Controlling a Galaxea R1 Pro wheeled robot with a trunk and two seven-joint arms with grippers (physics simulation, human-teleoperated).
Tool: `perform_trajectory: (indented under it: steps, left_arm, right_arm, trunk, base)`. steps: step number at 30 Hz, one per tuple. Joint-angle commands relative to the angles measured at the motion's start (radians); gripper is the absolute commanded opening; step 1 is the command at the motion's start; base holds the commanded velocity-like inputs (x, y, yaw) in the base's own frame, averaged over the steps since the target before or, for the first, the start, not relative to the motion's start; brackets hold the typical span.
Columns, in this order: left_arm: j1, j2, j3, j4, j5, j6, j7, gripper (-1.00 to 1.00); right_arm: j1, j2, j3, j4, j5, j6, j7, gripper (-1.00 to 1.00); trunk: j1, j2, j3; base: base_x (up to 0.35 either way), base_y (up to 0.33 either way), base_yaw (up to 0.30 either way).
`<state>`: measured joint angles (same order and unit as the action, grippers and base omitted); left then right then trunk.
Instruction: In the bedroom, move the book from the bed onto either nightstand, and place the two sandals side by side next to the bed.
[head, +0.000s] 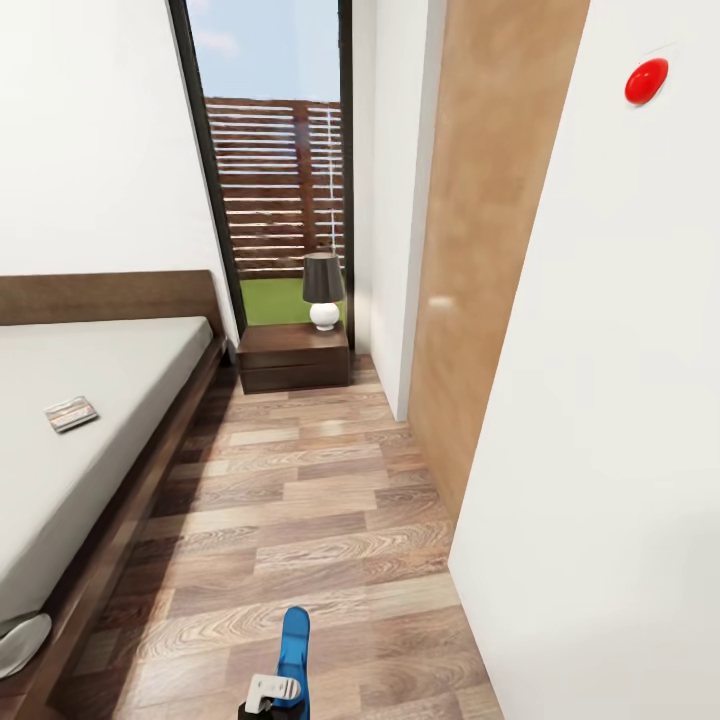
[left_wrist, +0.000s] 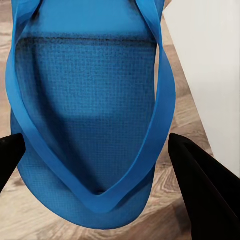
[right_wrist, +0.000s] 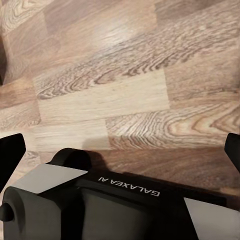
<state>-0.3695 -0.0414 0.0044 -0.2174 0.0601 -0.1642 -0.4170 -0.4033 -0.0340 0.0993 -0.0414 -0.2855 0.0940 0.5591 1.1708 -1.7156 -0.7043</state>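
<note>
A bright blue sandal (head: 294, 640) is held up over the wood floor at the near edge of the head view. My left gripper (left_wrist: 95, 165) is shut on it, its black fingers (left_wrist: 200, 185) pressing the sole's two edges, and the strap side (left_wrist: 90, 100) faces the camera. The book (head: 70, 412) lies flat on the pale grey mattress of the bed (head: 110, 370) at the left. The nightstand (head: 293, 355) stands at the head of the bed beside the window. My right gripper (right_wrist: 120, 150) is open over bare floor planks, above the robot's black base (right_wrist: 125, 200).
A dark-shaded lamp (head: 323, 290) stands on the nightstand. A white wall (head: 600, 400) and a tan panel (head: 480, 250) close in the right side, leaving a floor aisle (head: 300, 500) along the bed frame. A pale rounded object (head: 20, 640) lies at the bed's near corner.
</note>
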Motion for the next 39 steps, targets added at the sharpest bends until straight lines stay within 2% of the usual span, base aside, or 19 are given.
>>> perform_trajectory:
  steps: [1, 11, 18, 39]
  left_arm:
    - [0.000, 0.000, 0.000, 0.001, 0.006, -0.001, -0.003, -1.00]
    - [-0.001, 0.000, 0.000, 0.001, 0.006, -0.001, -0.003, -1.00]
    - [-0.001, 0.000, 0.000, 0.001, 0.006, -0.001, -0.003, -1.00]
    - [-0.001, 0.000, 0.000, 0.001, 0.006, -0.001, -0.003, -1.00]
  right_arm:
    - [0.000, -0.001, 0.008, -0.002, -0.011, 0.007, 0.002, 1.00]
    - [0.000, -0.001, 0.008, -0.002, -0.011, 0.007, 0.002, 1.00]
    - [0.000, -0.001, 0.008, -0.002, -0.011, 0.007, 0.002, 1.00]
    - [0.000, -0.001, 0.008, -0.002, -0.011, 0.007, 0.002, 1.00]
  trunk:
    - [0.000, 0.000, -0.001]
    - [0.000, 0.000, -0.001]
    - [0.000, 0.000, -0.001]
    - [0.000, 0.000, -0.001]
  base:
    - [0.008, -0.001, 0.000]
    - [0.157, 0.000, 0.000]
    - [0.026, 0.000, 0.027]
    - [0.000, 0.000, 0.276]
